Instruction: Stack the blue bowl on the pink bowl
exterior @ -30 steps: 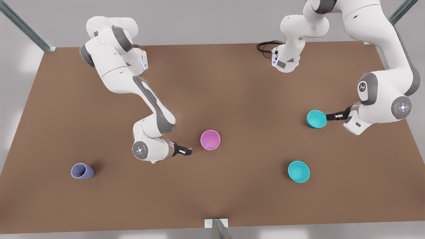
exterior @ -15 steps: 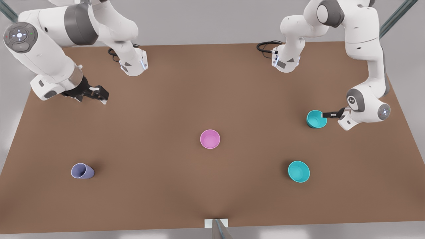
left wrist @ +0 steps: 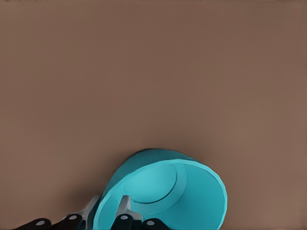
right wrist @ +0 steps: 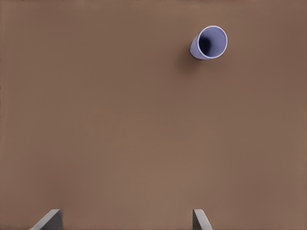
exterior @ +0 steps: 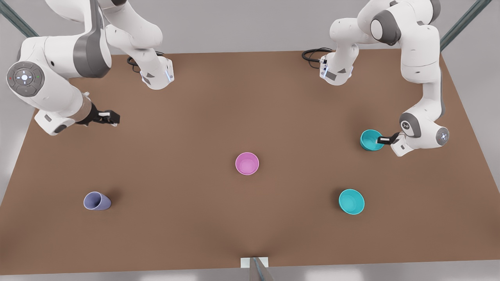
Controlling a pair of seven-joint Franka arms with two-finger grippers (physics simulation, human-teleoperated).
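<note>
The left gripper (exterior: 381, 139), at the front view's right, grasps the blue bowl (exterior: 370, 140) by its rim, one finger (left wrist: 122, 207) inside the wall and the other outside it; the bowl sits low at the table (exterior: 250, 97), toward three o'clock of the brown top, and whether it touches the surface cannot be told. The pink bowl (exterior: 247, 163) stands upright near the table's middle, well apart from the blue one, at about eight o'clock from it. A lighter cyan bowl (exterior: 351, 201) rests at roughly six o'clock from the held bowl. The right gripper (exterior: 110, 117) hangs above the table toward ten o'clock, fingers spread and empty, their tips (right wrist: 48, 220) framing bare tabletop in the right wrist view. A lavender cup (exterior: 96, 201), mouth tilted toward the camera, sits at about six o'clock from that gripper, well apart
</note>
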